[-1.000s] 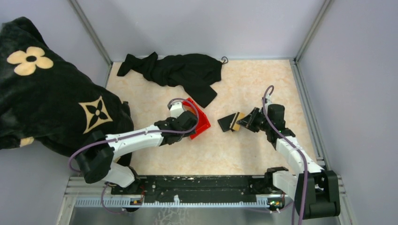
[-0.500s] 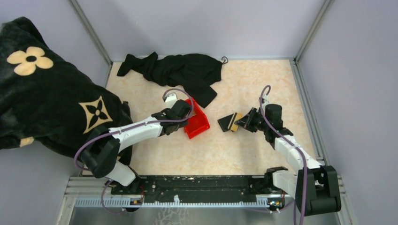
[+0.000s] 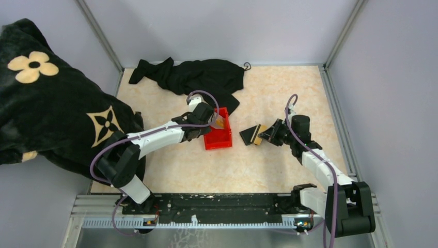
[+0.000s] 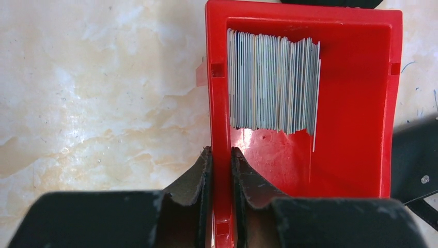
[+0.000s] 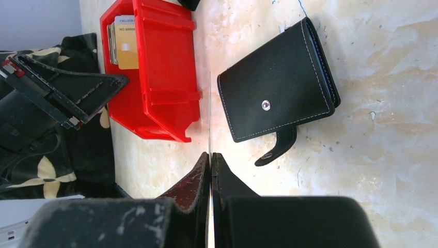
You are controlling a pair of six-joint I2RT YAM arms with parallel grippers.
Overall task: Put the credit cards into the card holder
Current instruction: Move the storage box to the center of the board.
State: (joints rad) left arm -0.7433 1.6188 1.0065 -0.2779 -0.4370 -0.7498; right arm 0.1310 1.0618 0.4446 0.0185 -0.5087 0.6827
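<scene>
L hand [image 4: 221, 155] is pinched on the side wall of the red bin [image 4: 356, 103], w/ the stack of cards [image 4: 272, 82] standing on edge at the bin's 12 o'clock end. R hand [image 5: 211, 157] is clamped on one card [image 3: 261, 134], edge-on, just beside the wallet [image 5: 279, 93]. Wallet lies folded on the desk [image 3: 289, 88] at the bin's 3 o'clock, strap undone. Prob. best: hold bin steady, get wallet open first, then slide card in flat, no forcing.

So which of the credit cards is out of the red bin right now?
The single card pinched edge-on in the right gripper, beside the card holder. All the others stand stacked inside the red bin.
</scene>
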